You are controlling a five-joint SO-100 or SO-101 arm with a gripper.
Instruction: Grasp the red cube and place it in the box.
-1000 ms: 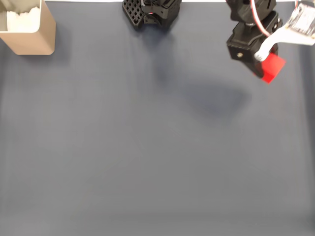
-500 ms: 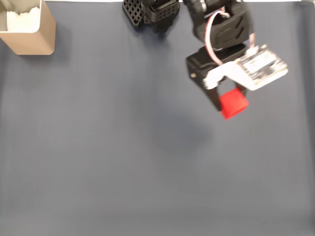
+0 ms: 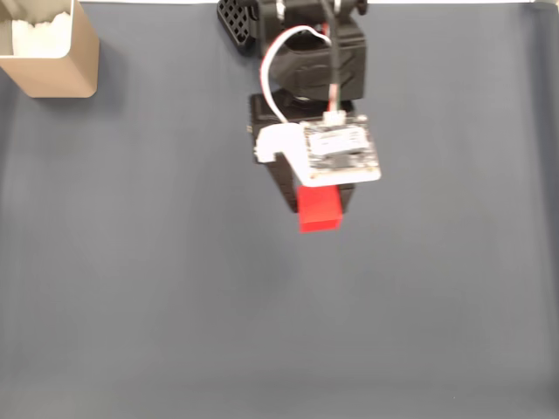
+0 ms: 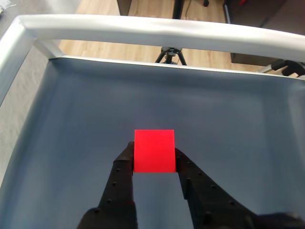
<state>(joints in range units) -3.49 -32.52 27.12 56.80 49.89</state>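
Observation:
The red cube (image 3: 320, 212) hangs above the middle of the grey mat, clamped between the black fingers of my gripper (image 3: 319, 205). In the wrist view the cube (image 4: 154, 150) sits squarely between the two fingertips, and the gripper (image 4: 153, 155) is shut on it. The tan box (image 3: 48, 48) with white material inside stands at the top left corner of the fixed view, far to the left of the cube.
The arm's black base (image 3: 275, 17) sits at the top centre of the fixed view. A white circuit board (image 3: 339, 153) rides on the wrist. The wrist view shows the mat's raised white rim (image 4: 143, 31) ahead, with wooden floor and a tripod (image 4: 171, 55) beyond.
The arm has swung leftward across the mat with the red cube held, from the top right corner to about the centre, and the cube has come lower in the fixed view.

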